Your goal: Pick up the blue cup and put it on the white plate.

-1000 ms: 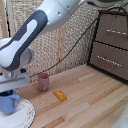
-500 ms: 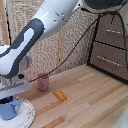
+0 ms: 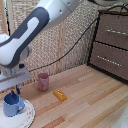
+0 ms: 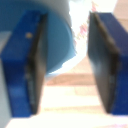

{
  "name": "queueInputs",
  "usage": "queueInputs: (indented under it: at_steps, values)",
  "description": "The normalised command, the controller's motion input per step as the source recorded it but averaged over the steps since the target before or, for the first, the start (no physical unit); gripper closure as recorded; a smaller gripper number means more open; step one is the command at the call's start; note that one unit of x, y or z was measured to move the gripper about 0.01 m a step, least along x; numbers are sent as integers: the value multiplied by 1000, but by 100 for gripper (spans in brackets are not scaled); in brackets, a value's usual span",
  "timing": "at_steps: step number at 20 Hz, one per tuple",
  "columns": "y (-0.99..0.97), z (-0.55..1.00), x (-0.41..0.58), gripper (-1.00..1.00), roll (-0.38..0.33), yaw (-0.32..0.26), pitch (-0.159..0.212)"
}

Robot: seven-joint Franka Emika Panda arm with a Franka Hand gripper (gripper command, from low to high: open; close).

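On the pale wooden worktop (image 3: 95,102) beside a dark drawer cabinet (image 3: 112,42), the end effector (image 3: 14,91) hangs spread apart above the blue cup (image 3: 12,104) on the white plate (image 3: 26,119).

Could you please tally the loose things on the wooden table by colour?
Blue: 1, the blue cup
Pink: 1, the pink cup
White: 1, the plate
Orange: 1, the small block
Total: 4
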Motion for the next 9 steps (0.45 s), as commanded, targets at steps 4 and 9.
queueInputs:
  at_steps: [4, 9]
  values:
    - [-277, 685, 94, -100, -40, 36, -89]
    - [-195, 554, 259, -100, -53, 2, -173]
